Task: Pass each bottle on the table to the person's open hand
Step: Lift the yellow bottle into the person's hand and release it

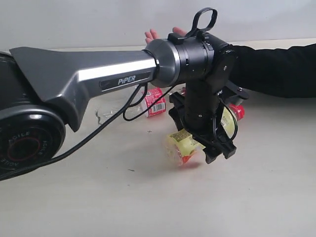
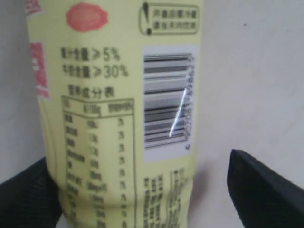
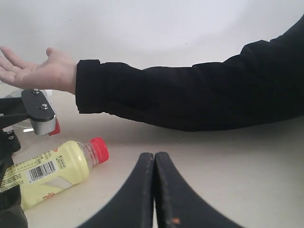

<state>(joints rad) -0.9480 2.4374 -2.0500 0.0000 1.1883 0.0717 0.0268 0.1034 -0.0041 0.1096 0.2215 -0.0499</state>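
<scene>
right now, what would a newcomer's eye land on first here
The big grey left arm marked PIPER fills the left and middle of the exterior view. Below its wrist, the yellow bottle with a red cap lies on its side on the table, the open jaws on either side of it. Behind the arm, the person's open hand is held palm up, its black sleeve stretching in from the right.

A robotics lab: bare beige table point(image 1: 148, 207), blank white wall point(image 1: 98, 19), Piper-branded arm point(image 1: 89, 74)
</scene>
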